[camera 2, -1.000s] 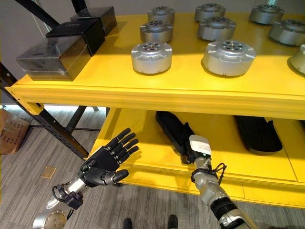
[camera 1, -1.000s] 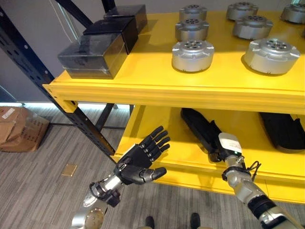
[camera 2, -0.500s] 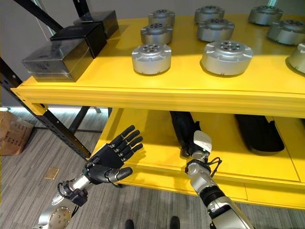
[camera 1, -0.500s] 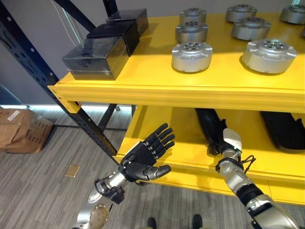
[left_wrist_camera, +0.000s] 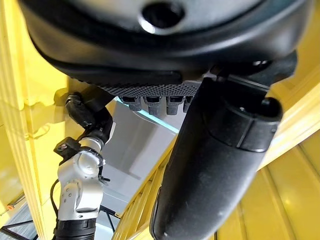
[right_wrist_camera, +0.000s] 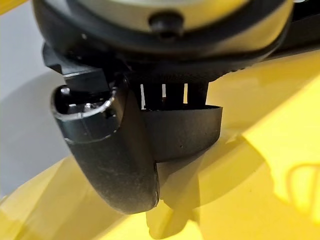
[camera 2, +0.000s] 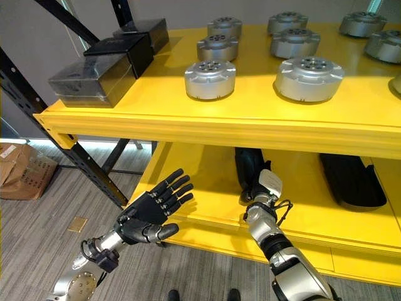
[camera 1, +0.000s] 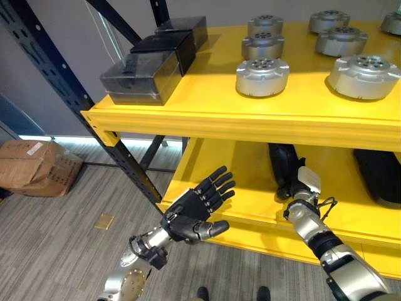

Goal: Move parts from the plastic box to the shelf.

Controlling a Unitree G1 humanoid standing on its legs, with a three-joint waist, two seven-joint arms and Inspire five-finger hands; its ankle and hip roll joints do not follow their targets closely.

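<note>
Currently logged: right hand reaching into the lower shelf, its fingers curled round the end of a long black part lying on that tier. Left hand hovers before the shelf edge, fingers spread, holding nothing. Silver round parts occupy the upper tier. I would seat the black part flat, clear of its neighbour, before releasing.

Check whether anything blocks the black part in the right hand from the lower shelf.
Nothing visible does. The right hand grips the black part right over the lower shelf; another black part lies apart on its right.
</note>
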